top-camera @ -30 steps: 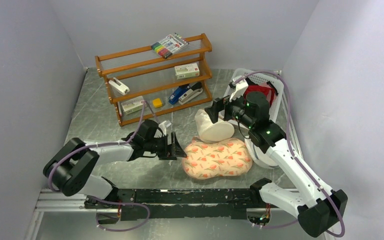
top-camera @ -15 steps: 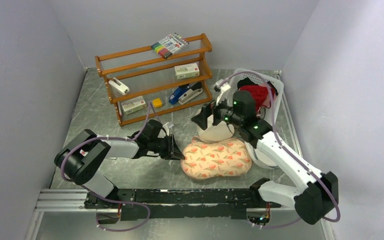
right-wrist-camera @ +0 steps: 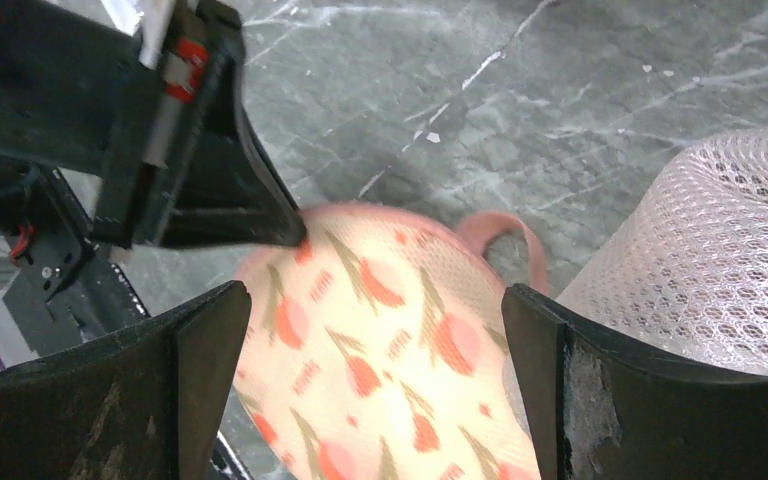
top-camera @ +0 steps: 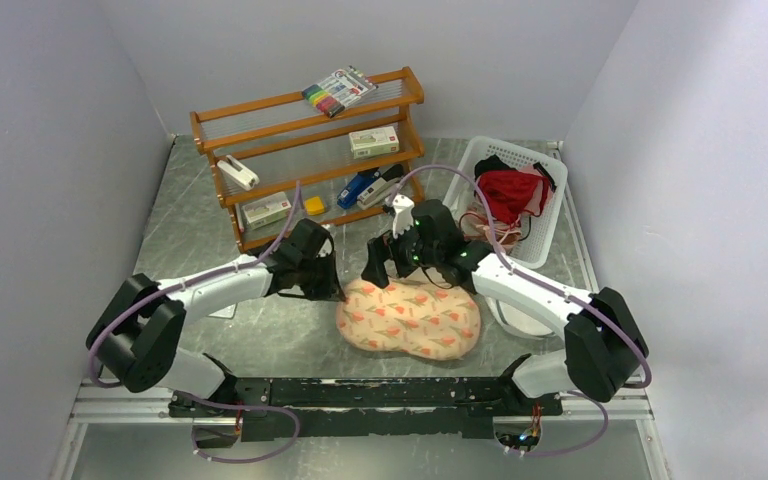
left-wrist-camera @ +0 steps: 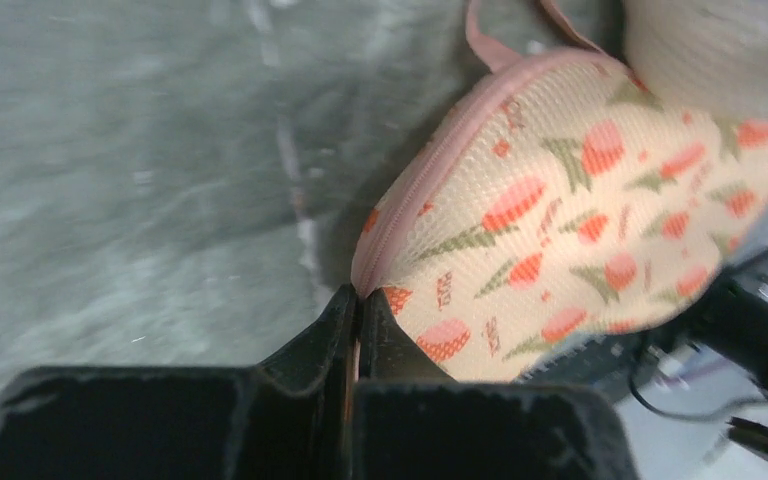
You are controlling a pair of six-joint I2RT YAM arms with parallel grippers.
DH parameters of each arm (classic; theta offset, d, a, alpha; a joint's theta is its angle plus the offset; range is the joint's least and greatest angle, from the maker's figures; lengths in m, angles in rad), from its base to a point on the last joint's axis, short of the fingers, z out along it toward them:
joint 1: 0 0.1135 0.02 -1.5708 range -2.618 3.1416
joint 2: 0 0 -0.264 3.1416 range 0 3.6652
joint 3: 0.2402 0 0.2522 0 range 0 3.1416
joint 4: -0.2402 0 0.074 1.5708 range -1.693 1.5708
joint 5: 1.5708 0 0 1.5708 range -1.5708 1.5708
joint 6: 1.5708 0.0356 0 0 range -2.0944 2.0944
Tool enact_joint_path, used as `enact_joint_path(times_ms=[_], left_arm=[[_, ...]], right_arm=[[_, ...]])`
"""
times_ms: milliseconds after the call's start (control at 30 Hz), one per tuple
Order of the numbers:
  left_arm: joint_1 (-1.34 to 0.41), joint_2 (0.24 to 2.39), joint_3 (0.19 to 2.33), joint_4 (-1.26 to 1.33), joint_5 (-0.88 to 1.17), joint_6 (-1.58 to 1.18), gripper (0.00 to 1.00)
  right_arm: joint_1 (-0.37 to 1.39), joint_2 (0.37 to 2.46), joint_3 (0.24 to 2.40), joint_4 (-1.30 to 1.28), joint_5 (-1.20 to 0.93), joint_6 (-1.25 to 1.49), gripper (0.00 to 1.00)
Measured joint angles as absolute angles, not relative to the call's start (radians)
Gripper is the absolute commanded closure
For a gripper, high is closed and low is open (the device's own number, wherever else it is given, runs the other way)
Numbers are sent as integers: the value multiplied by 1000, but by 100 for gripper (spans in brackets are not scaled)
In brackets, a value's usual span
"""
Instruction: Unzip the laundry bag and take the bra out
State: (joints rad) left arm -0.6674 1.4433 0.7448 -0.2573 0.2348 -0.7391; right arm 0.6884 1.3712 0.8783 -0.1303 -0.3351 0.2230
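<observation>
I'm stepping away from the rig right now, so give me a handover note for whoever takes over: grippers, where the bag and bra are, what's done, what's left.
Left gripper: shut, pinching the zip seam at the left end of the laundry bag. I cannot tell whether it has the pull tab.
Right gripper: open and empty, hovering over the bag's left lobe.
Bag: lying flat on the table in front of the arm bases; the visible stretch of zip looks closed.
Bra: not in view.
Done: a grip on the seam only.
Left: unzip the bag and take the bra out.
</observation>
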Motion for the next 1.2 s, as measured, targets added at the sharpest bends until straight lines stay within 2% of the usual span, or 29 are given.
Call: enact_joint_path(times_ms=[333, 533, 700, 833, 900, 933, 1000, 1133, 1200], left_arm=[[-609, 1459, 896, -619, -110, -716, 93], [-565, 1518, 966, -701, -236, -699, 93], [-522, 1523, 1034, -742, -337, -661, 93], [-476, 1523, 1067, -753, -391, -636, 89], [-449, 1522, 1068, -760, -414, -633, 72], [-434, 1519, 1067, -770, -424, -633, 56], [-412, 1503, 1065, -784, -441, -635, 40], [-392, 1393, 1035, -789, -449, -655, 17], [-392, 1309, 1010, -776, -418, -651, 10]], right_arm=[[691, 1407, 833, -165, -157, 250, 0], [692, 1438, 843, -238, -36, 243, 0], [694, 1422, 837, -254, -17, 243, 0], [694, 1413, 828, -252, -30, 243, 0], [696, 1411, 828, -252, -35, 243, 0], [696, 1410, 828, -251, -38, 244, 0], [697, 1406, 828, -249, -38, 245, 0], [697, 1369, 812, -236, -29, 249, 0], [698, 1337, 804, -234, -14, 251, 0]])
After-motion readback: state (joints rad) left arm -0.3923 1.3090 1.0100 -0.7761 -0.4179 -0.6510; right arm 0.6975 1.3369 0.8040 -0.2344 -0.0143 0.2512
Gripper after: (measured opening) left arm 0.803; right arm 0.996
